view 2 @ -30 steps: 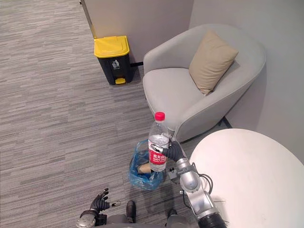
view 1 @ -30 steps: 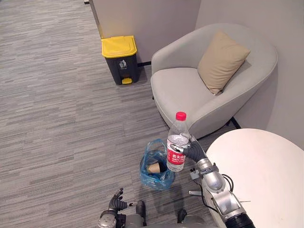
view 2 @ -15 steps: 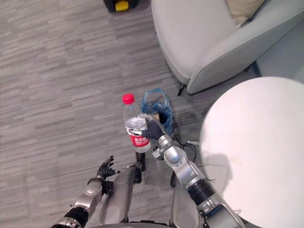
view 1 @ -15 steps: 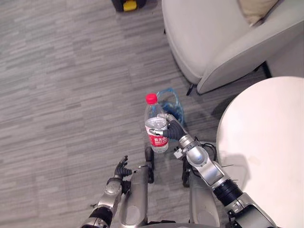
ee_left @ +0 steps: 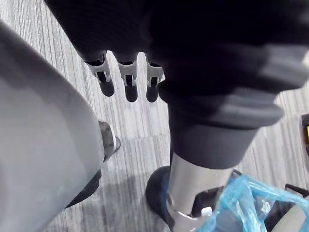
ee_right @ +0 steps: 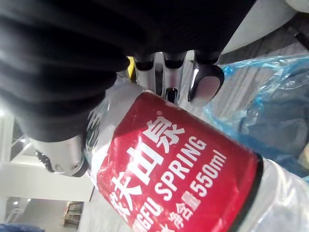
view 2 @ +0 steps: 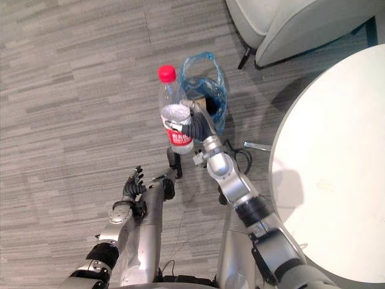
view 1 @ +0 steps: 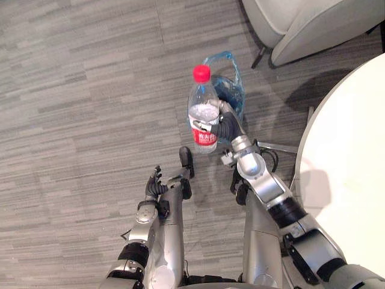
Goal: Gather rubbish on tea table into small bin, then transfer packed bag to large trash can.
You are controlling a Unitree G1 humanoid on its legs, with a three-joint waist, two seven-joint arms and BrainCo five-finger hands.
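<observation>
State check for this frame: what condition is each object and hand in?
Water bottle: capped, upright, not yet in the bin.
Right hand: shut on the water bottle.
Small bin: on the floor, blue liner bag open.
Left hand: open, holding nothing.

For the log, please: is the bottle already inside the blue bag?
No, the right hand holds the bottle upright, outside the blue bag.

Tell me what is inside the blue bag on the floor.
The blue bag gapes open on a dark interior; a tan paper cup can be made out inside. The bottle in the right hand covers its near part.
</observation>
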